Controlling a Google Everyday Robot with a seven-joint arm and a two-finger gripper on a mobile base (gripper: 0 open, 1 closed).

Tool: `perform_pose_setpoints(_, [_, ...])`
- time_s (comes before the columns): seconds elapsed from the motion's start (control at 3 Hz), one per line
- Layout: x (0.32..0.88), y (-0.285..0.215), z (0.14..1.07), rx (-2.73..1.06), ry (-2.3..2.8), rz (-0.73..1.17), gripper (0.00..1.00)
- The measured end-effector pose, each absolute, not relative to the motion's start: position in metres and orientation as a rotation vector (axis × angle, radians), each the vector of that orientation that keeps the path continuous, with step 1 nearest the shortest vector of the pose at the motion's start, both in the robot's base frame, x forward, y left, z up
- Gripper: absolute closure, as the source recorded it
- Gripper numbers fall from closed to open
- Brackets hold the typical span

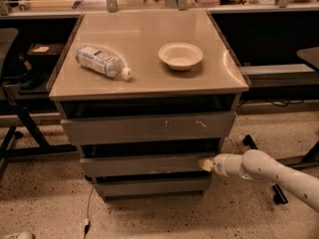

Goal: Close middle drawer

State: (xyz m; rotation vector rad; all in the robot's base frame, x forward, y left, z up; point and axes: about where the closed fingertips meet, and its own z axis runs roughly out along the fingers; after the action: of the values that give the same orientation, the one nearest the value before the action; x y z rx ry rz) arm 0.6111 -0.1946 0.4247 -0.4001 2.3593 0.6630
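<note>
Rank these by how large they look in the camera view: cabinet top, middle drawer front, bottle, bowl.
1. cabinet top, by far the largest.
2. middle drawer front; the gripper is at its right end.
3. bottle and bowl: too alike to rank, though the lying bottle looks slightly longer.
</note>
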Motion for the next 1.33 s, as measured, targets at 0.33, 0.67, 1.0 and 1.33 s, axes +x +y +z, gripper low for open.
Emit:
perform_pose_setpoints(0.33, [0.628,-0.200,0.424,-0.379,2.352,0.632,1.00])
perform_pose_setpoints(0.67, [0.625,-0.199,0.425,-0.386,2.355,0.646,1.00])
perform_pose_setpoints(1.0, [0.586,-0.221,0.439,-0.311,2.427,0.661,1.00])
perform_pose_setpoints(1.33, [0.511,-0.291,0.475,-0.046,2.519,0.585,1.00])
